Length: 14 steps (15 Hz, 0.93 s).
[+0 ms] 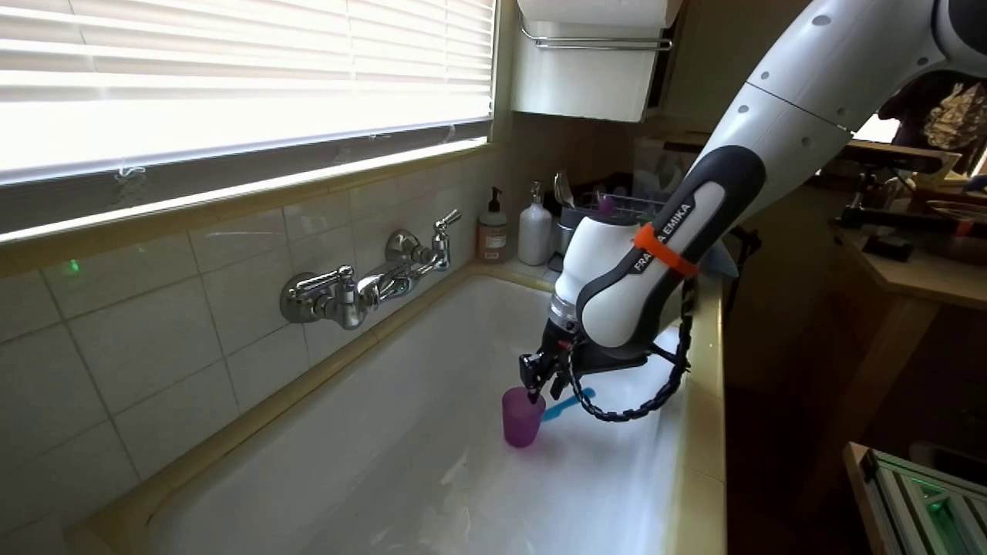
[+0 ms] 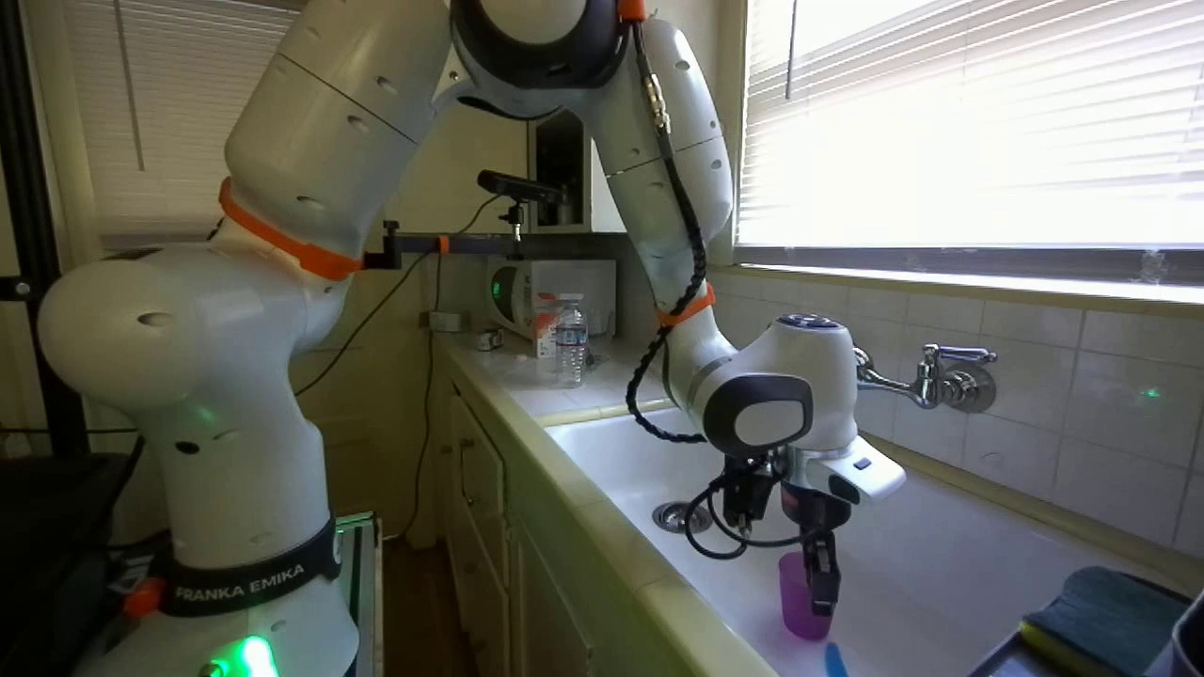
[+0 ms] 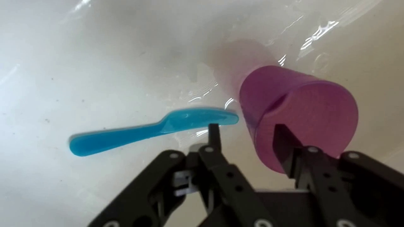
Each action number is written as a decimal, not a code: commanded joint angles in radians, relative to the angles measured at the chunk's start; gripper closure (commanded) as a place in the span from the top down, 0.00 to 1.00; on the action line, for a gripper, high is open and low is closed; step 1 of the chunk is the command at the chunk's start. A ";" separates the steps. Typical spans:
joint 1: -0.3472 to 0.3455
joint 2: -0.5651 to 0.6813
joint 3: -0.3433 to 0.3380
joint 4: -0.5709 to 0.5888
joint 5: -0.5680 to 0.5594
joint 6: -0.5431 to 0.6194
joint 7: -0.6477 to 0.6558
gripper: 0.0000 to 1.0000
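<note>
A purple cup [image 3: 300, 107] stands upright in the white sink [image 1: 370, 470]; it shows in both exterior views [image 1: 522, 420] [image 2: 800, 602]. A blue plastic knife [image 3: 151, 129] lies on the sink floor, its blade tip close beside the cup. It also shows in both exterior views [image 1: 567, 405] [image 2: 835, 660]. My gripper [image 3: 247, 129] is open and empty at the cup's near rim. In the wrist view one finger overlaps the cup's mouth and the other is outside it, above the knife blade. I cannot tell whether a finger touches the cup. The gripper shows in an exterior view [image 1: 544, 385].
A chrome faucet [image 1: 378, 285] juts from the tiled wall over the sink. Soap bottles [image 1: 492, 231] [image 1: 534, 231] and a dish rack [image 1: 624, 204] stand at the sink's end. A sponge [image 2: 1110, 616] lies near the sink's edge. A drain [image 2: 682, 516] and a water bottle [image 2: 570, 343] also show.
</note>
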 commanded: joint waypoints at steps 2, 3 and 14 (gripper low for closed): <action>0.113 -0.043 -0.080 -0.022 0.094 -0.013 -0.066 0.88; 0.134 -0.053 -0.097 -0.029 0.097 -0.008 -0.065 0.94; 0.129 -0.084 -0.114 -0.016 0.202 -0.025 -0.082 1.00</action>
